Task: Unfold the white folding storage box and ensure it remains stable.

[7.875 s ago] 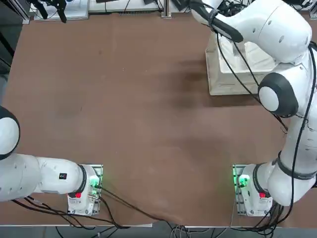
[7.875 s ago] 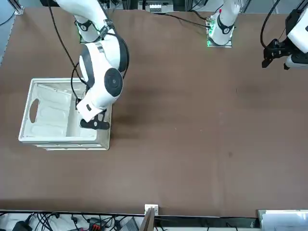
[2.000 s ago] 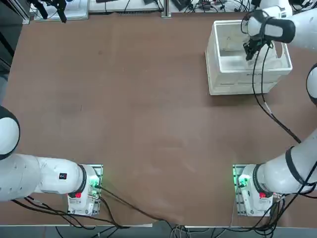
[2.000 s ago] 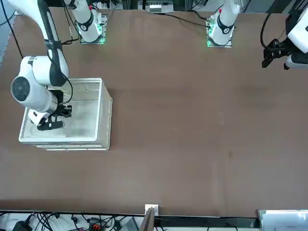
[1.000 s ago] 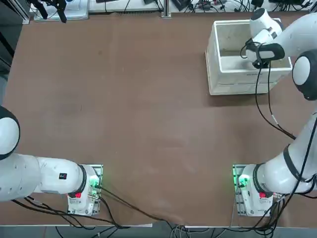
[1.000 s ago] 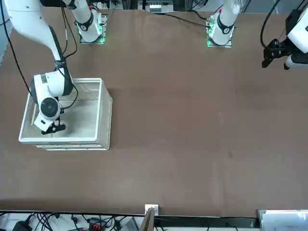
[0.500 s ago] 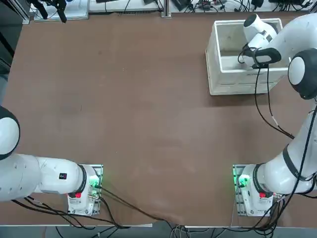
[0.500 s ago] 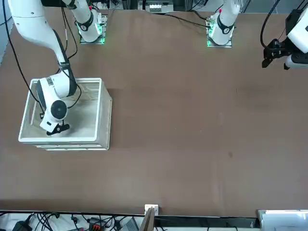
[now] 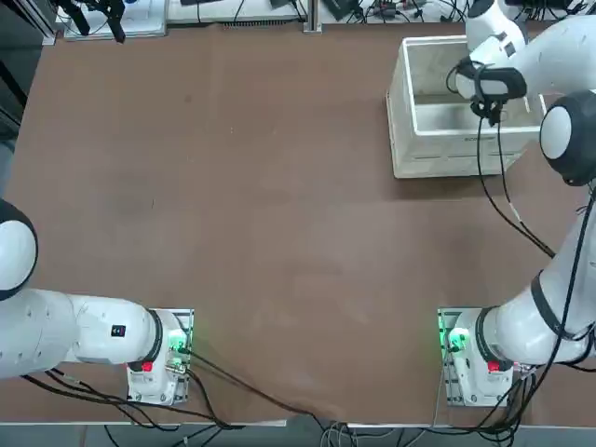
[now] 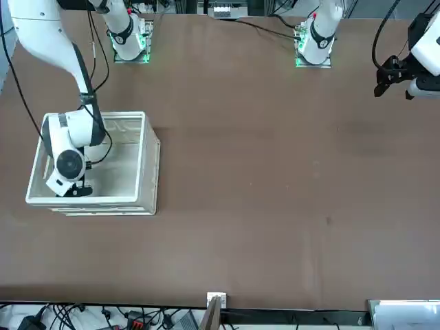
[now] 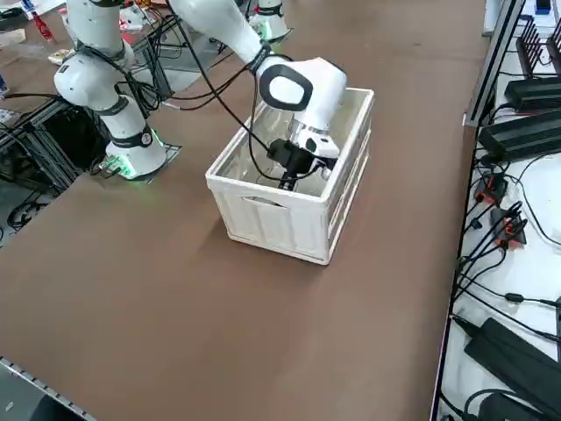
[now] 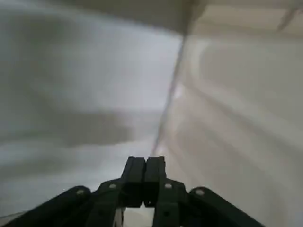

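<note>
— Where is the white folding storage box [image 9: 406,130]?
— It stands upright on the far right part of the surface [image 9: 233,205], its walls raised around the right claw [image 12: 145,163].
— And this claw?
— Inside the box, fully closed, holding nothing.

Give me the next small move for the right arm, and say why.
Probably a light press with the right gripper against the wall at the floor's edge, to check that it is locked: the box stands open with its walls up, and the gripper is shut inside it, pointing at the seam between wall and floor.
</note>
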Robot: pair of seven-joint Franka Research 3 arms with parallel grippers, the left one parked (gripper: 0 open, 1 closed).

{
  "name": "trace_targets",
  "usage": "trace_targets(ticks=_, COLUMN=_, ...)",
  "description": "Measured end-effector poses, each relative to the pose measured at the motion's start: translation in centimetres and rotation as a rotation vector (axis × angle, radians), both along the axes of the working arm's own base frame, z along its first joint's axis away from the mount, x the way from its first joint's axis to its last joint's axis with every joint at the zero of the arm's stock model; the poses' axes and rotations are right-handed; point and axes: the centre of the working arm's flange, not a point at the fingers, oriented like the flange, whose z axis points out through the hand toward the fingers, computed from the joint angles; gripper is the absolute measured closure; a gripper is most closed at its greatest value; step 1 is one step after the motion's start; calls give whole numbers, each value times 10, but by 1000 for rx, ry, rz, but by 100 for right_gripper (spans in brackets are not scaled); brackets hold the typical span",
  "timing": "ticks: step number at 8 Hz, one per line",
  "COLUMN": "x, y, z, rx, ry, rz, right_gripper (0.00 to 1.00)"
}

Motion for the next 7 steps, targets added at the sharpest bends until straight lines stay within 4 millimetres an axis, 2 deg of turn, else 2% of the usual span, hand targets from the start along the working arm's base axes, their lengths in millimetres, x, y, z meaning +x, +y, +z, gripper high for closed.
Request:
trace_targets(ticks=1, x=3, y=10, z=12, rx=63, ry=11, rz=-69, right_gripper=99)
trace_targets(ticks=2, x=14, y=18, z=51, rx=123, ry=-19, rz=-96, right_gripper=97)
trace_targets(ticks=3, x=28, y=22, z=116, rx=204, ry=-89, rz=-103, right_gripper=96)
trace_targets(ticks=4, x=28, y=20, z=176, rx=273, ry=-128, rz=-105, right_gripper=94)
trace_targets(ticks=5, x=18, y=15, z=216, rx=314, ry=-137, rz=-104, right_gripper=92)
trace_targets(ticks=6, x=11, y=11, z=232, rx=329, ry=-135, rz=-106, right_gripper=92)
trace_targets(ticks=7, x=10, y=11, z=234, rx=331, ry=-134, rz=-108, right_gripper=92)
